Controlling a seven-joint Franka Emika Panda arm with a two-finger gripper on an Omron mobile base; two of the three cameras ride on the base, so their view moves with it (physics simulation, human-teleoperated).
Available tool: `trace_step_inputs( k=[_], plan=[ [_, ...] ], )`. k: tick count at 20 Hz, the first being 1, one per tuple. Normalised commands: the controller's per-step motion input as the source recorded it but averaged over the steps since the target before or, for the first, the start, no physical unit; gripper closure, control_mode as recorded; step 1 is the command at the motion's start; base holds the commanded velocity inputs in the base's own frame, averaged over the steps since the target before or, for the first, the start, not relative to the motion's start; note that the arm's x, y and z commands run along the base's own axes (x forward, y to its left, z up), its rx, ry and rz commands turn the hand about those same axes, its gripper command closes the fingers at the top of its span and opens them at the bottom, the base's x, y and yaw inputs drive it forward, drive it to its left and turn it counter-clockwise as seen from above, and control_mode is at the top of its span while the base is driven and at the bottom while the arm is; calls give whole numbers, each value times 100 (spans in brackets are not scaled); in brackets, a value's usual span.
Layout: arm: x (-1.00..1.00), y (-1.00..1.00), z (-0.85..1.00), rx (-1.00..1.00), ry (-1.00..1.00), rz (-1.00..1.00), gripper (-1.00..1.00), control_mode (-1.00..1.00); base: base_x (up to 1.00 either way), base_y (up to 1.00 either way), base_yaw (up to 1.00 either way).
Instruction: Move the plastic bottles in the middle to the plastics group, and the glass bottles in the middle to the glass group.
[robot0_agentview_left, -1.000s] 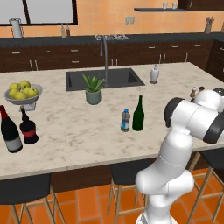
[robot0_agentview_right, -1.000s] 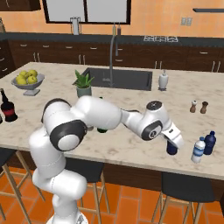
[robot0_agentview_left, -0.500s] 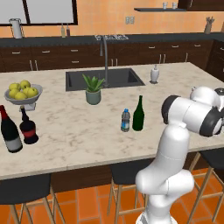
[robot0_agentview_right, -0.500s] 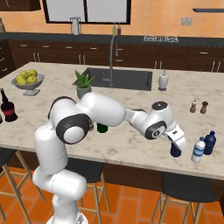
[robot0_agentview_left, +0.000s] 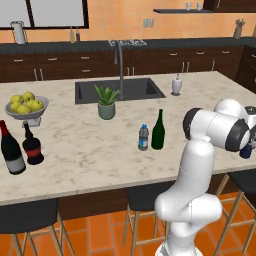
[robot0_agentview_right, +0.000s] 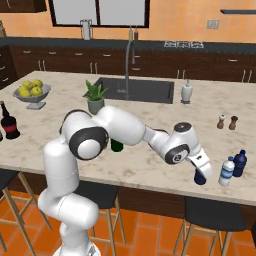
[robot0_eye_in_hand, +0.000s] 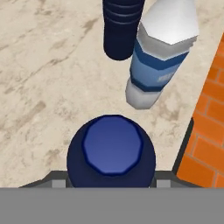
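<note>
My gripper (robot0_agentview_right: 200, 169) is shut on a squat dark blue plastic bottle (robot0_agentview_right: 200, 176), low over the counter near its front right edge. In the hand view that bottle (robot0_eye_in_hand: 111, 151) sits between the fingers, its cap facing the camera. Just beyond it stand a clear bottle with a blue label (robot0_eye_in_hand: 159, 57) and a dark blue bottle (robot0_eye_in_hand: 122, 26); from the right base they are the clear one (robot0_agentview_right: 226, 171) and the blue one (robot0_agentview_right: 239, 163). Mid-counter stand a clear blue-capped bottle (robot0_agentview_left: 143, 137) and a slim green glass bottle (robot0_agentview_left: 158, 130). The glass group, a tall red-necked bottle (robot0_agentview_left: 10, 150) and a round one (robot0_agentview_left: 32, 147), is far left.
Salt and pepper shakers (robot0_agentview_right: 226, 122) stand behind the right-hand bottles. A soap dispenser (robot0_agentview_right: 186, 92), the sink (robot0_agentview_right: 135, 90), a potted plant (robot0_agentview_right: 94, 98) and a fruit bowl (robot0_agentview_right: 33, 92) lie further back. The counter's front edge (robot0_agentview_right: 165, 187) is close to the gripper, with stools below.
The gripper with the dark blue bottle has moved a little to the right and downward, closer to the two bottles at the right end.
</note>
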Motion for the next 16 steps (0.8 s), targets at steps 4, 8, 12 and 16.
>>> trace_step_inputs(
  k=[4,8,12,16],
  plan=[
    [15,-7,1,3,-2,-4,100,-100,0,0,0],
    [31,-16,10,7,0,-8,100,-100,0,0,0],
    [28,-13,4,7,0,-3,100,-100,0,0,0],
    [28,-9,0,7,-2,0,100,-100,0,0,0]
  ],
)
